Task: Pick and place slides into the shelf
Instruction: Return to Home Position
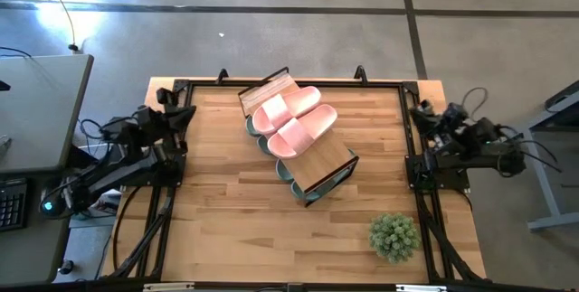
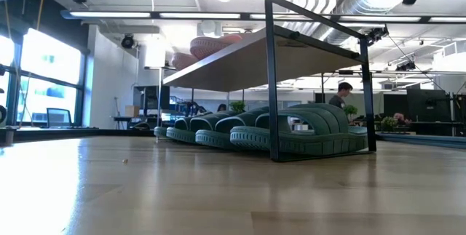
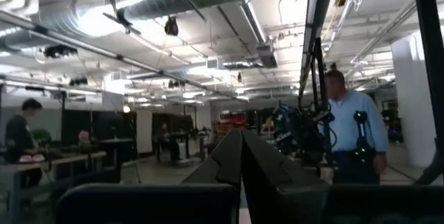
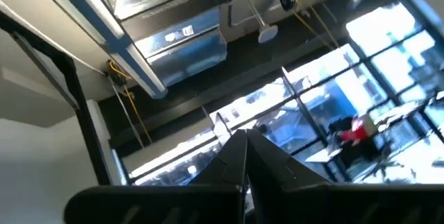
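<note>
Now both arms sit folded back at the sides of the worktop (image 1: 226, 220), the left one at its left edge and the right one at its right edge, well apart from the slides. The left hand (image 3: 241, 134) is clenched, its two dark fingers meeting at a point and gripping nothing, and the right hand (image 4: 246, 132) is clenched and empty in the same way. The shelf (image 1: 327, 159) stands diagonally near the middle of the worktop, toward the far edge. Two pink slides (image 1: 294, 120) lie side by side on its plank top, touching each other. Beneath the plank, the green slides (image 2: 298, 129) stand in a row on the worktop. A small potted plant (image 1: 393, 235) stands near the right edge, apart from the shelf.
</note>
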Robot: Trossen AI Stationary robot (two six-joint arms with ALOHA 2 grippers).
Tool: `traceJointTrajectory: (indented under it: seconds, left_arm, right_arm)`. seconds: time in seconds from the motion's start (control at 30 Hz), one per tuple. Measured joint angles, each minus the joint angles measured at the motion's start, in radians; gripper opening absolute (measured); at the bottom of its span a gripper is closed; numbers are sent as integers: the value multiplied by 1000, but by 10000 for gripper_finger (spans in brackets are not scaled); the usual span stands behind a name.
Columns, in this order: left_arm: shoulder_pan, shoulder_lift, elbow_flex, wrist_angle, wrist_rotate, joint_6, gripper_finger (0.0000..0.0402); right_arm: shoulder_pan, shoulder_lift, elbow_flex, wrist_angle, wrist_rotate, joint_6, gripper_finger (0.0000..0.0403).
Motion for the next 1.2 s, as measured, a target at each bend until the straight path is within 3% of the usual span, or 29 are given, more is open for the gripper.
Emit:
traceJointTrajectory:
  seconds: [0.43,0.7,0.93,1.03,1.2]
  left_arm:
    - [0,1,-190,58,9,-92,0]
    - [0,0,-253,57,9,-96,0]
    - [0,1,-252,-12,5,-28,0]
    - [1,1,-252,-82,-2,66,0]
    - [1,2,-252,-211,-42,207,0]
  right_arm:
    - [0,0,-245,192,2,174,0]
    - [0,0,-260,173,4,180,0]
    - [0,0,-260,8,3,221,0]
    - [0,0,-260,-73,1,161,0]
    - [0,0,-260,-223,8,-101,0]
